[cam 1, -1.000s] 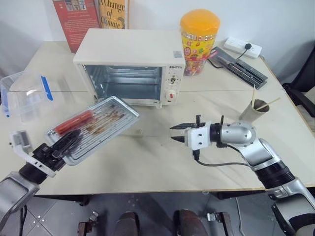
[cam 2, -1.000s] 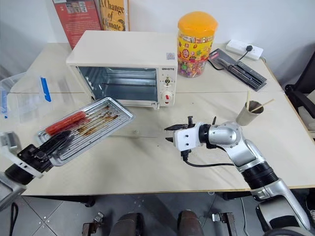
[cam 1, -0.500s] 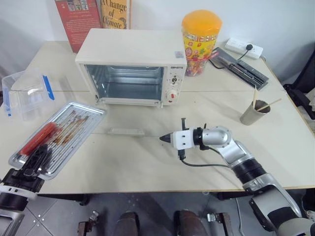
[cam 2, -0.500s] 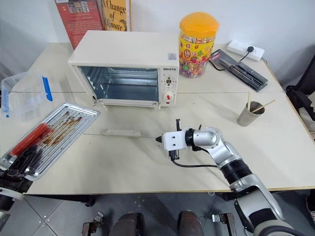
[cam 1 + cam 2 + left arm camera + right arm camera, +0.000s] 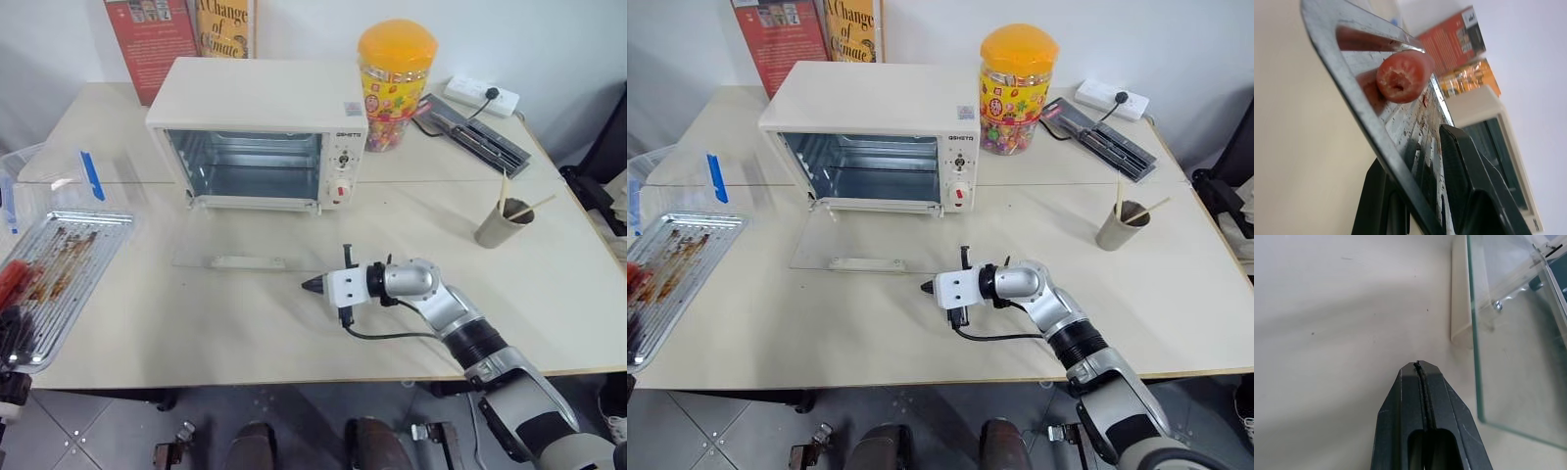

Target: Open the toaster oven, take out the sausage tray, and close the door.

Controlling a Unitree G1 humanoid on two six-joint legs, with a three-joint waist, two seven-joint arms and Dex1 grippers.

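A cream-coloured worktop (image 5: 245, 323) stands against a pale wall, with two books (image 5: 186, 29) propped at its back edge. The toaster oven (image 5: 260, 132) sits toward the rear, its chamber empty and its side panel of red-marked knobs facing forward. The door (image 5: 867, 245) lies folded flat on the worktop in front of the oven, its white bar handle (image 5: 860, 263) at the near edge.

The sausage tray (image 5: 49, 284) is at the far left edge of the worktop, just in front of a clear plastic box with a blue clip (image 5: 54, 186). It carries a red sausage (image 5: 1403, 78) and brown residue. The left claw (image 5: 1422, 196) grips the tray's near rim, one black finger above the metal and one below.

The right claw (image 5: 313, 285) is low over the worktop, pointing left, its tip near the right end of the door's handle but apart from it. Its two black fingers (image 5: 1422, 382) are pressed together with nothing between them.

Further back on the right stand a jar with an orange lid (image 5: 397, 83), a white power strip (image 5: 482, 96) and a flat dark object (image 5: 475, 122) beside it. A grey cup holding wooden sticks (image 5: 498, 223) stands toward the right edge.
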